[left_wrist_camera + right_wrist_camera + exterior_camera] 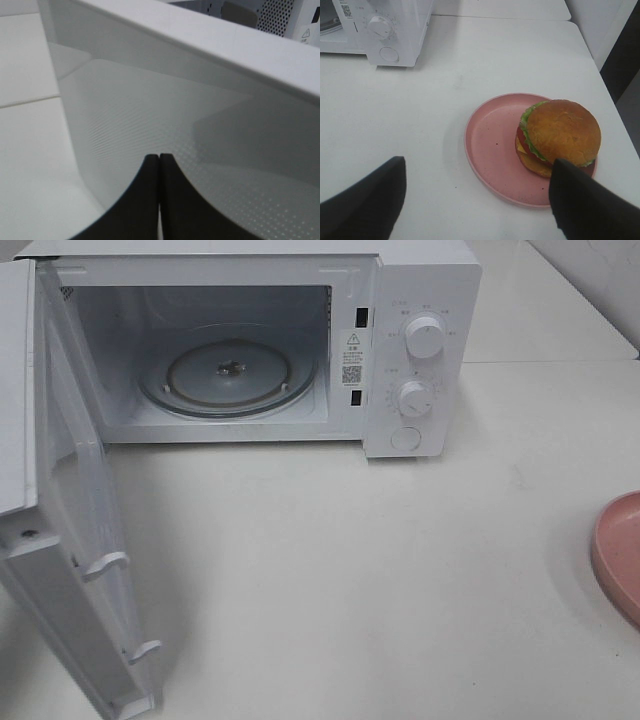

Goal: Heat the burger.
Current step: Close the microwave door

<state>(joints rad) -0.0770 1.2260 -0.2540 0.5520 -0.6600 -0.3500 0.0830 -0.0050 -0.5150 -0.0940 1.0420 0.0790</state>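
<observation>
We saw the microwave [300, 340] at the back of the white table [350, 570], its door [60, 540] swung wide toward us on the left and the glass turntable [230, 370] bare inside. Two knobs [424, 338] sat on its right panel. The burger [560, 137] lay on the pink plate [490, 145], toward the plate's far side from the microwave; in the high view only the plate's rim showed at the right edge — the burger itself was out of frame there. Our right claw [477, 197] hung above the table with fingers spread wide, holding nothing, one fingertip overlapping the burger's edge in its view. Our left claw [159, 165] was pressed closed and empty, just before the door's dotted window — that door stood between it and the cavity.
</observation>
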